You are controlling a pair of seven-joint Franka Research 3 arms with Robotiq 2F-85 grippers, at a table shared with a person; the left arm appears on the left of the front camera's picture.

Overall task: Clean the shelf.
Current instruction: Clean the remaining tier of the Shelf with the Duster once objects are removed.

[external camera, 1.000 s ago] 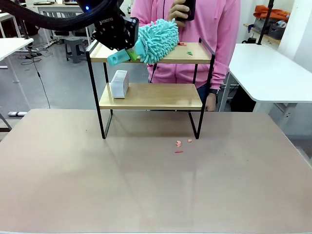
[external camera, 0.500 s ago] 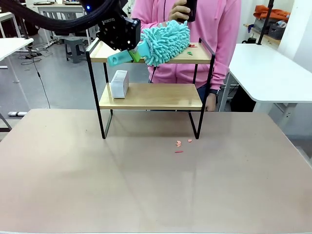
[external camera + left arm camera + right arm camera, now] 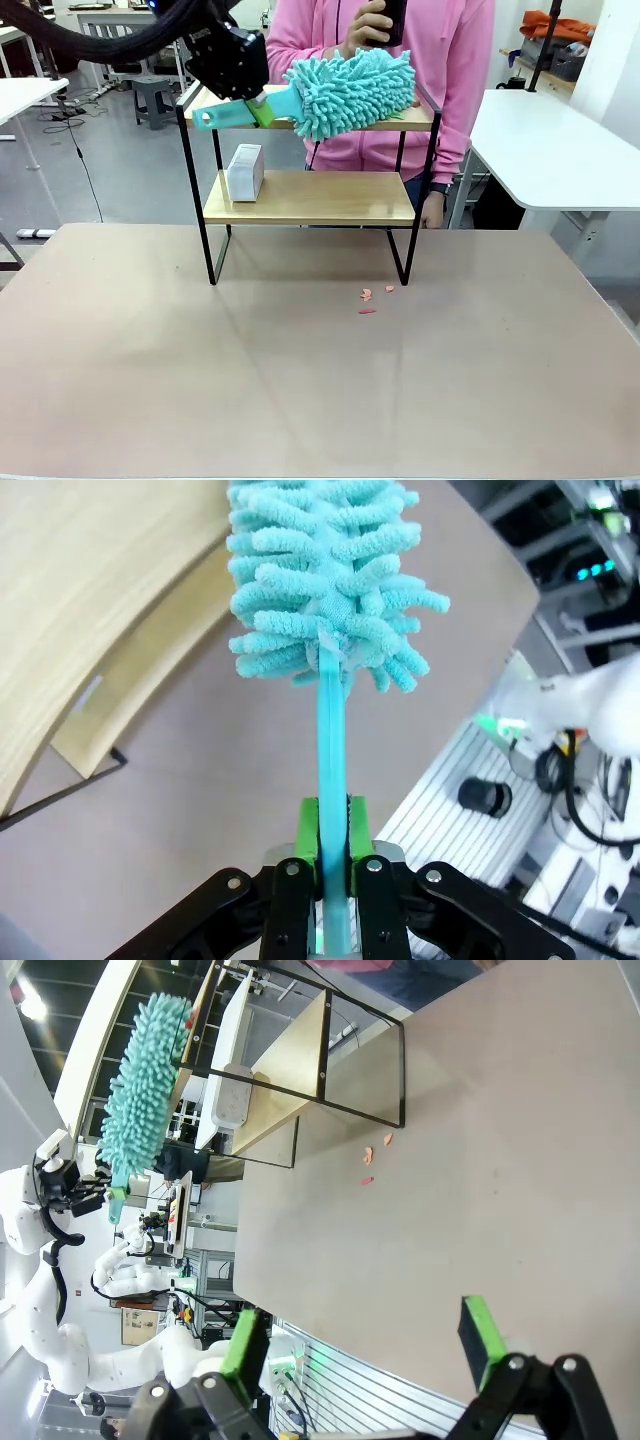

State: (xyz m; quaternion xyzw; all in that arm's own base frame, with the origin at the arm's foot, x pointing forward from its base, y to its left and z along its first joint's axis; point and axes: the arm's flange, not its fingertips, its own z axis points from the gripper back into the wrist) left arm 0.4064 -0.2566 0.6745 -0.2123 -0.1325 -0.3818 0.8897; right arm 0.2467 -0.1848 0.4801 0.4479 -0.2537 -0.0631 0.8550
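The shelf (image 3: 310, 197) stands at the far side of the table, a two-tier rack with light wooden boards and a black frame. My left gripper (image 3: 260, 107) is shut on the handle of a fluffy teal duster (image 3: 350, 88). The duster's head lies over the right half of the top board. In the left wrist view the green pads (image 3: 308, 832) clamp the teal handle (image 3: 330, 740), with the duster head (image 3: 325, 580) beyond and the shelf boards (image 3: 90, 600) to the left. My right gripper (image 3: 362, 1340) hangs open over the table, far from the shelf (image 3: 290, 1070).
A white box (image 3: 245, 172) stands on the left of the lower board. Small red scraps (image 3: 370, 297) lie on the table by the shelf's front right leg. A person in a pink top (image 3: 440, 60) stands behind the shelf holding a phone (image 3: 385, 20). A white table (image 3: 560, 150) is at right.
My left gripper has swept the duster rightward along the top board, and the handle has levelled out. The right gripper has stayed open.
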